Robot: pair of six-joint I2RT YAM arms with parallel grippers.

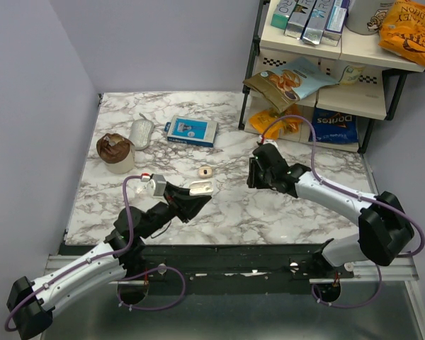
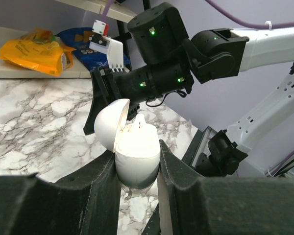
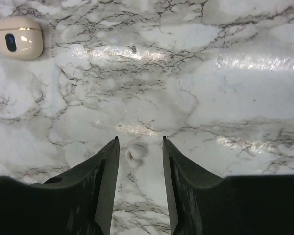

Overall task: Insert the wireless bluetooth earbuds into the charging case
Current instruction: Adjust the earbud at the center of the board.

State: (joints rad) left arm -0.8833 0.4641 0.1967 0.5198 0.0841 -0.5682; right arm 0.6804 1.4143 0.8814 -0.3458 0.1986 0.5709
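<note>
Marble tabletop (image 1: 283,212) carries one earbud (image 3: 135,154) between the spread right gripper (image 3: 139,142), apart from both fingers. A beige case (image 3: 18,37) sits upper left. The left gripper (image 2: 137,164) pinches the open charging case (image 2: 136,147).

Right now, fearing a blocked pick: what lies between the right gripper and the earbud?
Only bare marble, in the right wrist view; the earbud lies within the open right gripper.

In the lower middle of the frame, the left pincer (image 2: 136,152) grips the white charging case (image 2: 137,171). Its lid is open, one earbud (image 2: 139,122) stands inside, and the black right arm (image 2: 176,58) is above.
</note>
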